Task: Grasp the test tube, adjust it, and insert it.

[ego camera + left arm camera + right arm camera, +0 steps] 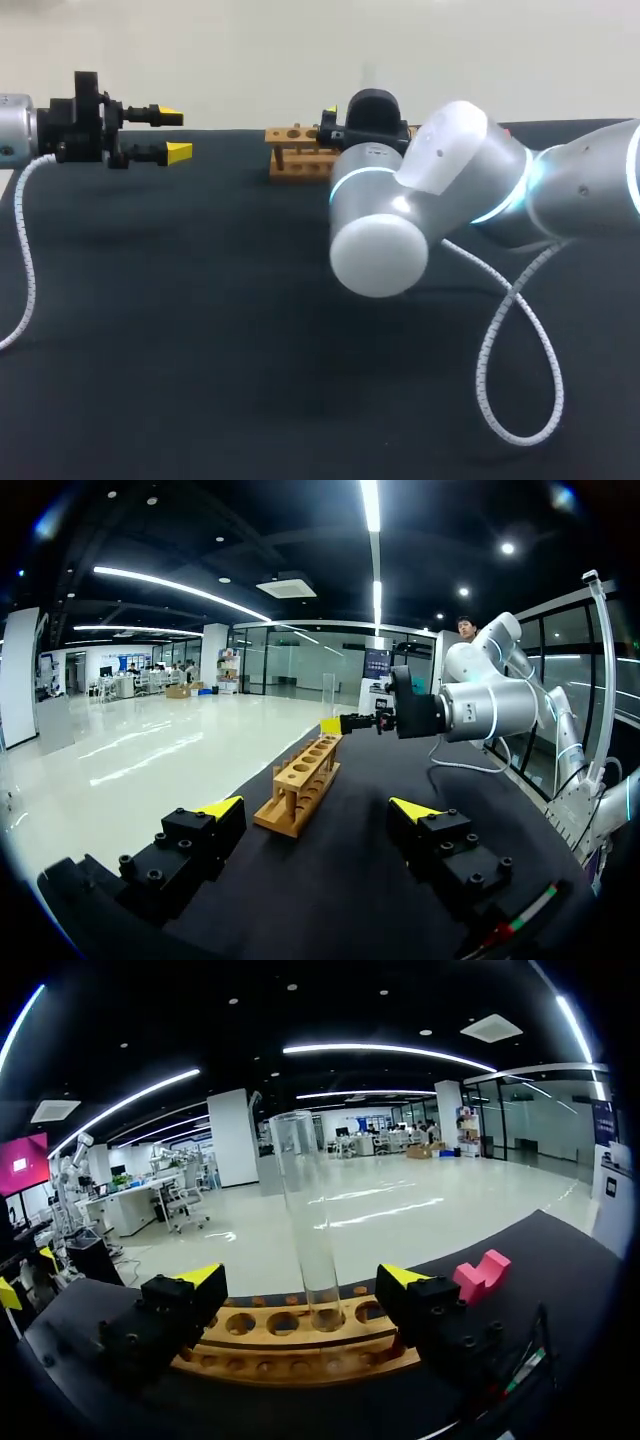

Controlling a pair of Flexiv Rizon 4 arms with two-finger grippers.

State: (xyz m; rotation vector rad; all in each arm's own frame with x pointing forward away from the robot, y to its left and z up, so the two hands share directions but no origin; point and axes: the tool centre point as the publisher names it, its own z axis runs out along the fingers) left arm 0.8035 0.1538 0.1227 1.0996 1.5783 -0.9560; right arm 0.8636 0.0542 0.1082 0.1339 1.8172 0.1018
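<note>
Closest to the head camera, the right arm (400, 215) is coming in from the right over the black table (200, 360). Its rounded white elbow is hiding most of the right gripper (332, 122), which is sitting at the wooden rack (298, 150) near the table's far edge. A white coiled cable (520, 340) is hanging from this arm down onto the cloth.

From the right wrist, the right gripper (302, 1278) is holding its jaws wide apart. The glass test tube (305, 1200) is standing upright between them with a gap on either side, touching neither finger. Its lower end is sitting in one of the holes of the rack (290, 1345). A pink block (482, 1273) is lying on the table beyond the rack, off to one side of the gripper.

The left gripper (165, 135) is hanging over the table's left side, well apart from the rack and pointing toward it. Its jaws are standing open with nothing between them. From the left wrist, the rack (300, 785) is lying end-on ahead of the left gripper (318, 808). The test tube (328, 692) is showing faintly above the rack's far end, just beside the right gripper's yellow tip.
</note>
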